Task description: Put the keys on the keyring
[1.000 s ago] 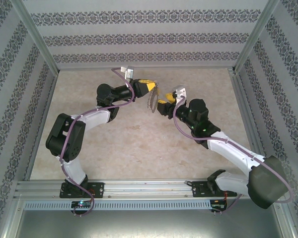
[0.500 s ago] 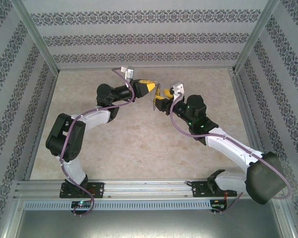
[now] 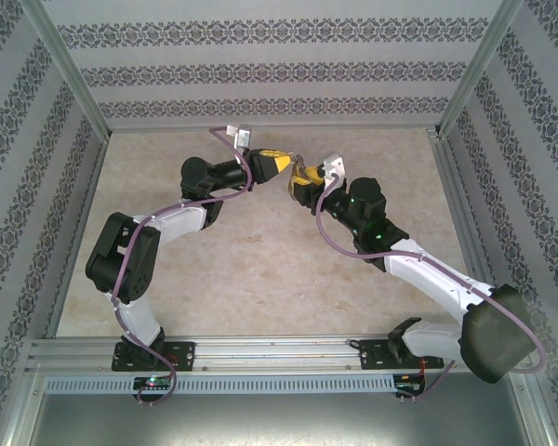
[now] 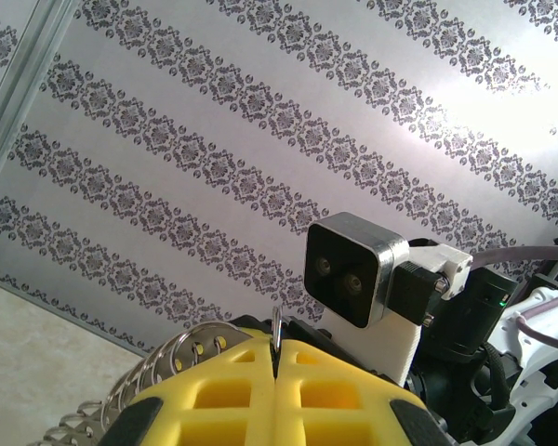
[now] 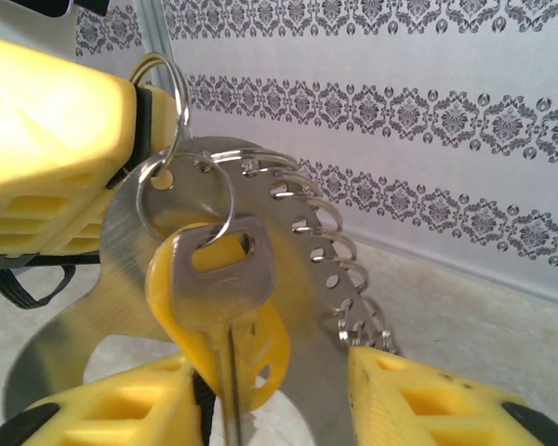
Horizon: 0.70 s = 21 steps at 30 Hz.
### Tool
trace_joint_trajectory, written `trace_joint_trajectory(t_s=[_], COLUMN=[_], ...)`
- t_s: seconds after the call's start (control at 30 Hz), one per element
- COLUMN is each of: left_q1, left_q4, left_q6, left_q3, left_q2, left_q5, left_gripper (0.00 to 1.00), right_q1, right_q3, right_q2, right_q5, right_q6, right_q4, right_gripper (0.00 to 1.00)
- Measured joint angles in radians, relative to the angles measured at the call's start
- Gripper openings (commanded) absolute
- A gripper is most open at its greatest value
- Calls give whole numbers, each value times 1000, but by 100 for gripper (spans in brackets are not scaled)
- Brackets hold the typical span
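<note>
My left gripper (image 4: 275, 358) is shut on a thin steel ring (image 4: 275, 325) at the top of the keyring, held in the air. The keyring (image 5: 121, 251) is a flat steel plate with a row of small rings (image 5: 316, 218) along one edge. A silver key (image 5: 225, 269) with a yellow tag behind it hangs from a small split ring (image 5: 186, 200) through a hole in the plate. My right gripper (image 5: 279, 409) stands open below it. The key's blade runs down beside its left finger (image 5: 102, 409), and the plate sits between the two fingers. From above, both grippers (image 3: 284, 164) (image 3: 302, 181) meet tip to tip over the far middle of the table.
The beige tabletop (image 3: 260, 260) lies well below both grippers. Patterned walls (image 3: 260, 74) and metal frame posts (image 3: 70, 84) close in the back and sides. The right arm's wrist camera (image 4: 353, 269) hangs close in front of the left gripper.
My right gripper has moved up and left to the left gripper, coming in around the hanging keyring. The dangling row of rings seen from above is now hidden between them. The left arm has stayed still.
</note>
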Motion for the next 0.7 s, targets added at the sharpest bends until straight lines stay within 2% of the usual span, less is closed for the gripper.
trace_joint_trajectory(t_s=[0.13,0.23,0.37,0.7], left_q1=[0,0,0,0], left_q4=[0,1,1,16], left_q6=[0,0,0,-3], left_q3=[0,0,0,0], left_q2=[0,0,0,0], left_q5=[0,0,0,-1], left_gripper=[0,0,0,0], right_q1=[0,0,0,0], right_q3=[9,16,18,17], right_q2=[0,0,-1,-53], right_q5=[0,-1,-1,-1], right_q6=[-5,-11,-14,-37], right_q4=[-10,-13,-18,-60], right_gripper=[48,43,41,46])
